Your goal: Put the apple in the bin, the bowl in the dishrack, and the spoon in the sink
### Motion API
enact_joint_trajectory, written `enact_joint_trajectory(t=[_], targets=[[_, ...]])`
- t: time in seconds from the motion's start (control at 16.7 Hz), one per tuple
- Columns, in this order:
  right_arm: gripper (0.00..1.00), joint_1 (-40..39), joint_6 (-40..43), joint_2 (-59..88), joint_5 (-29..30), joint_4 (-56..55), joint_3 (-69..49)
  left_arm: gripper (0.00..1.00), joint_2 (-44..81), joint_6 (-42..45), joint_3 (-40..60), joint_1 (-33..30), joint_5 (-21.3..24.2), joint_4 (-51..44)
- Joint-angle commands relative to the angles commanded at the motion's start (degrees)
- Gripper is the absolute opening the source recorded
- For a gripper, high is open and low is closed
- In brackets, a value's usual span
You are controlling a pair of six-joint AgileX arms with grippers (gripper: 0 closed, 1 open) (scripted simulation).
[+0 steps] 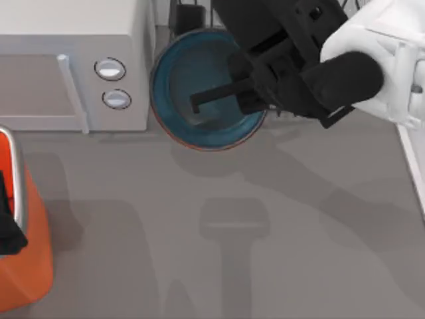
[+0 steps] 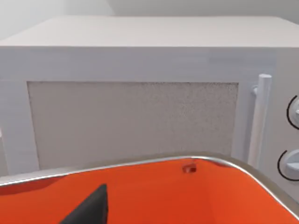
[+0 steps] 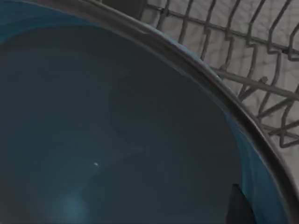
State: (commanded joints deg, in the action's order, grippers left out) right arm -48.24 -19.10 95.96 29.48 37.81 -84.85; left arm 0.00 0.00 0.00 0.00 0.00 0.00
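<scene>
Right tool (image 1: 222,100) grips bowl (image 1: 182,83) (lifted) at rim.

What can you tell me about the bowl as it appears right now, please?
The bowl is round and deep, glazed teal-blue inside, with a thin reddish-brown rim. In the top view it looks lifted off the table, casting a shadow on the grey surface below, just right of the white microwave. The right gripper grips it at its right rim, one dark finger reaching down inside. The right wrist view shows its smooth dark inside and the wire dishrack just beyond the rim. Nothing lies in it.
</scene>
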Motion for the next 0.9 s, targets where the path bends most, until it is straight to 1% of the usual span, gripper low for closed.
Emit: enact_joint_trajectory(t=[0.3,0.48,0.54,0.66,0.9], targets=[[0.00,-6.8,10.5,-7.1,18.9,-23.1,1.8,1.00,0.0,0.0,0.0,0.0,0.0,0.0],[0.00,-9.8,15.1,-11.2,27.5,-32.5,2.3,1.00,0.0,0.0,0.0,0.0,0.0,0.0],[0.00,-10.4,16.1,-12.2,29.3,-34.4,2.4,1.00,0.0,0.0,0.0,0.0,0.0,0.0],[0.00,-11.2,17.2,-13.3,31.2,-36.3,2.5,1.00,0.0,0.0,0.0,0.0,0.0,0.0],[0.00,-10.9,17.2,-13.2,31.2,-36.4,2.3,1.00,0.0,0.0,0.0,0.0,0.0,0.0]])
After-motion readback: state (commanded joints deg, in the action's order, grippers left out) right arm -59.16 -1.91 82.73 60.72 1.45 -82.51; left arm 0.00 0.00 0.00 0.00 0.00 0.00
